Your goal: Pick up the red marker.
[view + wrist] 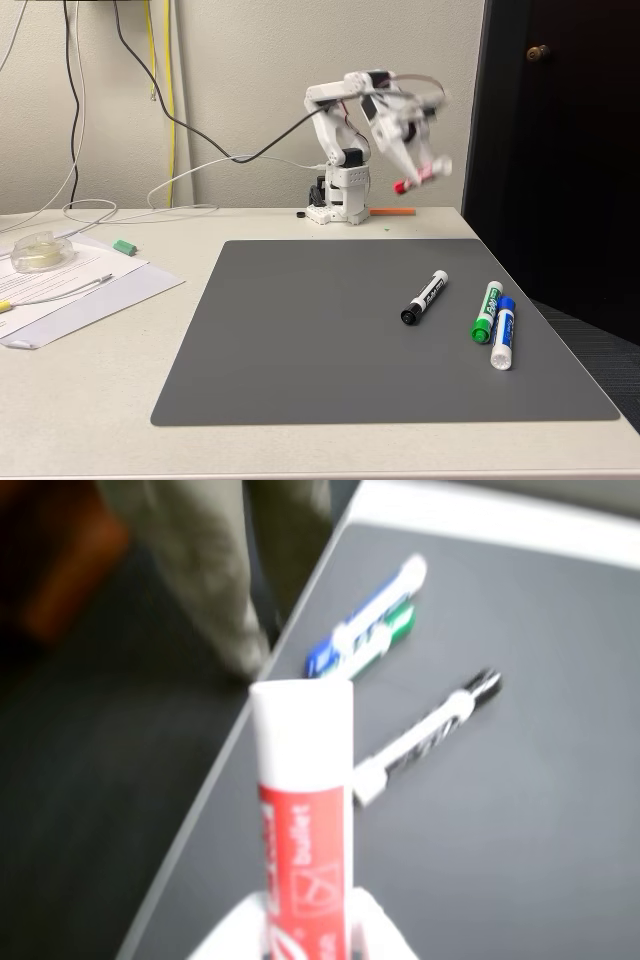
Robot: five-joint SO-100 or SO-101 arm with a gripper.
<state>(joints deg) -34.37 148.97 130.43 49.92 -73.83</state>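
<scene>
The red marker (303,810), white barrel with a red label band, sticks up from between my white fingers at the bottom of the wrist view. In the fixed view my gripper (420,172) is raised high above the back of the table, blurred, shut on the red marker (409,183), whose red end points down-left. Far below lies the grey mat (300,330).
On the mat lie a black-capped marker (425,297), a green marker (487,311) and a blue marker (503,331) at the right. A thin orange stick (392,212) rests by the arm's base. Papers and a tape roll (38,250) occupy the left. A person's trouser legs (220,570) stand beside the table.
</scene>
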